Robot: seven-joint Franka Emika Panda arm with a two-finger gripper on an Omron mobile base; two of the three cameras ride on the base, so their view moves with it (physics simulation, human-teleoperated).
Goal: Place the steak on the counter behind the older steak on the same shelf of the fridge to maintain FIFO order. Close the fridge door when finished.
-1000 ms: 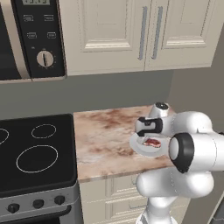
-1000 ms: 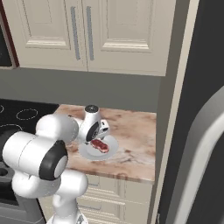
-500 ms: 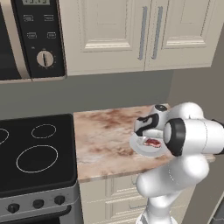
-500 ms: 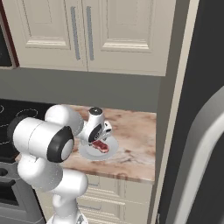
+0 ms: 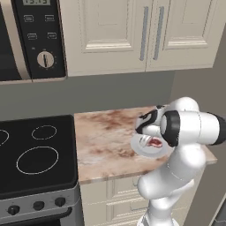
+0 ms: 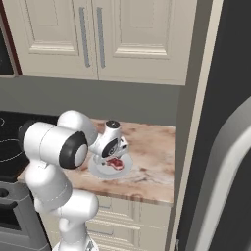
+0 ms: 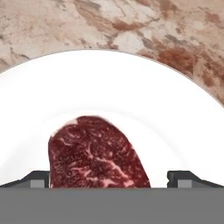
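The steak (image 7: 96,153), dark red and oval, lies on a white plate (image 7: 131,87) on the marbled counter (image 7: 87,26). My gripper (image 7: 110,178) hangs open just over it, one fingertip on each side of the meat, the left one touching its edge. From the left base the steak (image 5: 155,142) peeks out under the hand on the plate (image 5: 142,151). From the right base the gripper (image 6: 113,156) stands right above the steak (image 6: 115,163). The dark grey fridge (image 6: 230,98) rises to the right of the counter (image 6: 152,162). The older steak and the shelf are out of view.
A black stove top (image 5: 35,154) adjoins the counter (image 5: 106,132) on the left, with an oven control panel (image 5: 39,39) above it. Cream wall cabinets (image 5: 145,35) hang over the worktop. A long pale fridge handle (image 6: 220,181) stands close at the right.
The hand has come down and closer over the plate, and the forearm has swung across. The steak has shifted slightly on the plate, which has not moved.
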